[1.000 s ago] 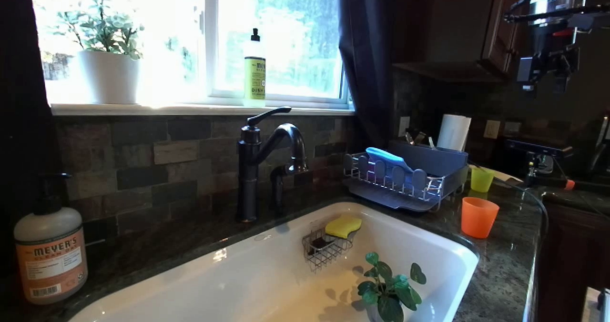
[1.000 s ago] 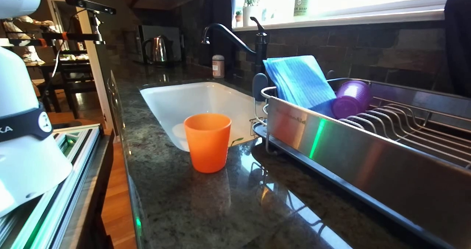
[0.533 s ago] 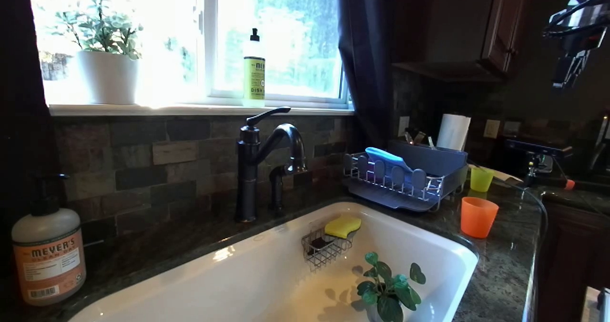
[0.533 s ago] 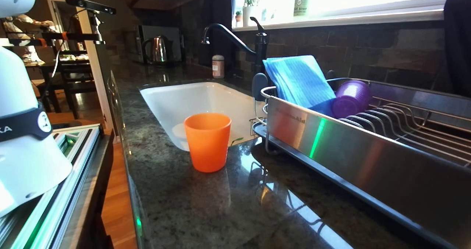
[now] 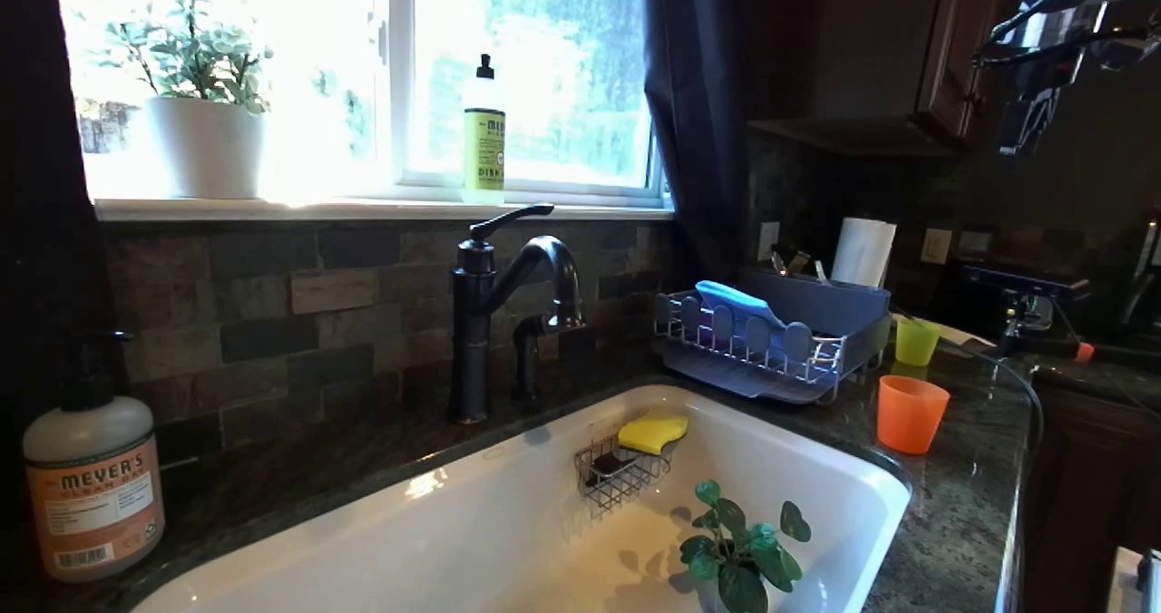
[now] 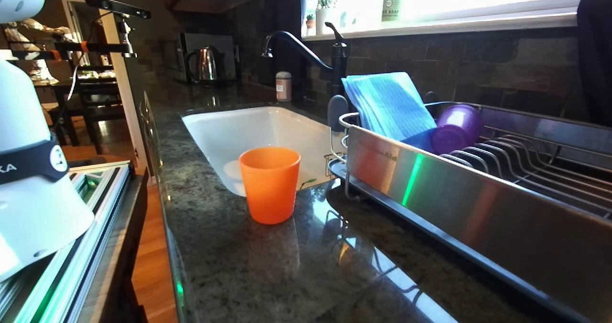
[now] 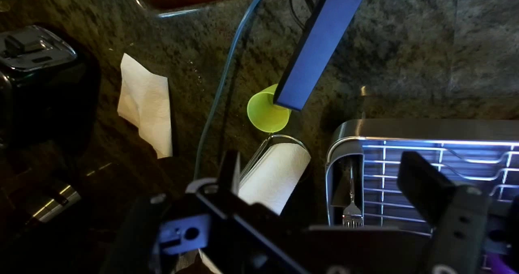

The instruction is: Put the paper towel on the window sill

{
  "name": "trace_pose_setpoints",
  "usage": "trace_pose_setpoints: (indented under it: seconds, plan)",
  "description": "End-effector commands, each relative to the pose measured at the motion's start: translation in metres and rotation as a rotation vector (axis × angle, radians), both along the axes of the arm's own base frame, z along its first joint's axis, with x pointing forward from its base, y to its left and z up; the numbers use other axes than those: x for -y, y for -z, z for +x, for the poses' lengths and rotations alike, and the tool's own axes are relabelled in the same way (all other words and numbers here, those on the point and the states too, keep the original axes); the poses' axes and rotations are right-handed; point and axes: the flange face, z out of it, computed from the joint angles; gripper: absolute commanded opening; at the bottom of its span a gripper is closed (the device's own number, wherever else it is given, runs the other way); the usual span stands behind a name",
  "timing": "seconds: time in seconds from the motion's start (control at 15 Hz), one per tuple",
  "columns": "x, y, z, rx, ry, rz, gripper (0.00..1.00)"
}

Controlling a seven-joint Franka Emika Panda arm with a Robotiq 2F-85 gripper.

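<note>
1. Paper towel [image 7: 277,176], below the parted jaws of the gripper [image 7: 320,160], ungripped; risk: an off-centre descent could strike and topple it.
2. Sink [image 5: 508,540], well apart from the jaws: holds a plant [image 5: 748,549].
3. Dish rack [image 7: 446,129], beneath one jaw: blue cloth [image 6: 389,105], purple cup [image 6: 456,129].
4. Cutlery compartment [image 7: 348,150], below and between the jaws: fork [image 7: 352,215].
5. Lime cup [image 7: 262,118], beyond the jaws: interior partly hidden by a blue bar [image 7: 320,47].

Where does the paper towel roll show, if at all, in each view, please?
In an exterior view: the paper towel roll, right of centre, behind the dish rack.
In an exterior view: not shown; the dish rack fills the right foreground.
Wrist view: the roll, just below centre, left of the dish rack.
Shared landmark: the dish rack.
</note>
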Motion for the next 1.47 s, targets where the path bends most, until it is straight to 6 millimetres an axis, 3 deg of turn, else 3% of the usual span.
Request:
trace_pose_setpoints:
  seconds: [0.0,0.33,0.6,0.8,1.07,1.33,1.4]
  plan:
    - [0.001,-0.001,0.0,0.001,0.002,0.0,1.0]
    - [0.005,-0.005,0.061,0.043,-0.259,-0.109,1.0]
    - [0.006,0.026,0.117,0.052,-0.288,-0.12,1.0]
    - [0.004,0.048,0.151,0.146,-0.16,-0.148,1.0]
    - [0.013,0.067,0.175,0.301,-0.016,-0.224,1.0]
    - [0.027,0.08,0.172,0.302,0.024,-0.225,1.0]
    - [0.019,0.079,0.175,0.309,-0.003,-0.225,1.0]
